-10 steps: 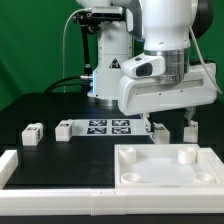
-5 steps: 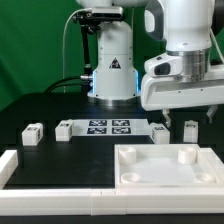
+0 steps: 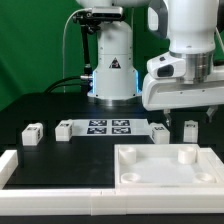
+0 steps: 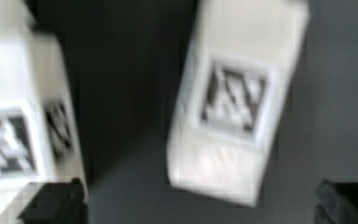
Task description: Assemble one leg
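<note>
Wrist view: a small white plastic block-like post with a black-and-white square tag, the leg, lies blurred on the dark tabletop, framed by two dark fingertips.
Hand: the hand hangs over the leg with its fingers apart and clamped on nothing.
Leg's place: at the exterior view's right, most likely the post lying just behind the large flat white square panel.
Neighbour: a second tagged white post lies near it, apart from it.
Why held so: open fingers on either side of the leg suggest the hand is lining up to descend and grasp.
Panel: its corner sockets face up, presumably so a leg can be seated from above.
Marker board: the thin white marker board lies flat mid-tabletop, clear of the hand.
</note>
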